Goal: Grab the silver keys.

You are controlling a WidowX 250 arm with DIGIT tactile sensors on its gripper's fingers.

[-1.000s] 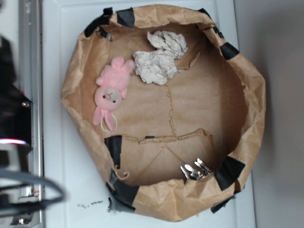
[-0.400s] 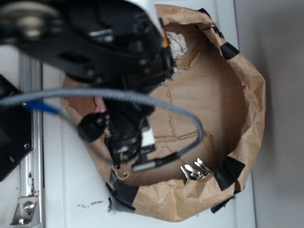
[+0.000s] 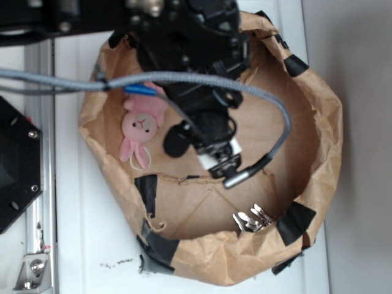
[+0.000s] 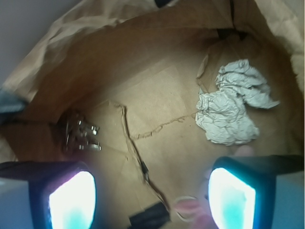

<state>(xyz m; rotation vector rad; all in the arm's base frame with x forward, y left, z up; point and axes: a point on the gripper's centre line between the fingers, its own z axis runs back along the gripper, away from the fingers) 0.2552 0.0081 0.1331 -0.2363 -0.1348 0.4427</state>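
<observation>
Inside brown paper bag [image 3: 318, 141]: black gripper [image 3: 222, 166], jaws wide, empty; advise shifting toward shiny silver metal keys [image 3: 252, 219] near wall before descending.

The silver keys [image 3: 253, 219] are a small shiny bunch, spread out like a fan. They lie flat on the brown paper, by the wall. The wrist view [image 4: 81, 135] is fairly sharp.
</observation>
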